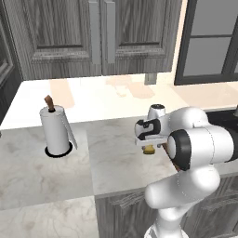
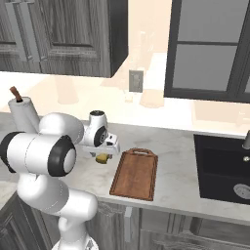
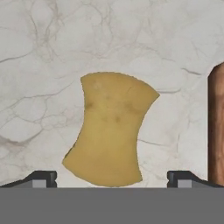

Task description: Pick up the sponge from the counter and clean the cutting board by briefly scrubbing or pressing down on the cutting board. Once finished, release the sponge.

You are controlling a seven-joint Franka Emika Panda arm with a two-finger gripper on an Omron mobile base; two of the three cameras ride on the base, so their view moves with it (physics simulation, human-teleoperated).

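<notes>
cutting board [image 2: 135,174] just beside sponge [image 3: 109,130]; paper towel roll [image 1: 55,130] apart.

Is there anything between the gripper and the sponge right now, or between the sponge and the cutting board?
Nothing visible. The open gripper hangs right over the sponge, one fingertip on each side. Only bare counter lies between the sponge and the cutting board beside it.

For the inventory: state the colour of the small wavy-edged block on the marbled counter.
Mustard-yellow sponge, faintly mottled; clearest in the hand view.
</notes>
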